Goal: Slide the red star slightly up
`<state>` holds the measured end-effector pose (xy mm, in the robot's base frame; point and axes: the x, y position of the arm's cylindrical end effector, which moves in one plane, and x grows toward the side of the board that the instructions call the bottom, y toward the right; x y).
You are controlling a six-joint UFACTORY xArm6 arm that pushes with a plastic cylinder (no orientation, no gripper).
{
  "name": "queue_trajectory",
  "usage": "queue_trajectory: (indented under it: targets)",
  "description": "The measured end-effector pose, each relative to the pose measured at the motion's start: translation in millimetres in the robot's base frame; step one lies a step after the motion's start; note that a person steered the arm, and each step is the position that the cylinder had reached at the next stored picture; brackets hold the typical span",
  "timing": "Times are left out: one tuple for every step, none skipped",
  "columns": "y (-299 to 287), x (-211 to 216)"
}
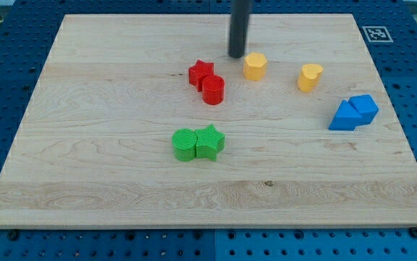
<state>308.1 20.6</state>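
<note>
The red star point(200, 72) lies on the wooden board, left of centre in the upper half. A red cylinder point(213, 90) touches it at its lower right. My tip point(236, 55) is at the end of the dark rod that comes down from the view's top. It stands up and to the right of the red star, with a gap between them, and just left of the yellow hexagon block point(254, 65).
A yellow heart-like block point(310, 76) lies to the right. A blue triangle point(345, 116) and blue cube point(365, 108) touch near the right edge. A green cylinder point(185, 143) and green star point(209, 141) touch at the board's middle point(121, 109).
</note>
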Motion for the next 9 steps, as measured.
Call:
queue_trajectory:
  targets:
    - [-53.4, 2.7]
    - [-66.8, 2.7]
    - [-66.8, 3.3]
    - [-66.8, 10.8]
    - [-71.1, 37.2]
    - [-67.4, 56.9]
    - [-64.7, 85.1]
    - [-64.7, 96.5]
    - [-64.7, 108.0]
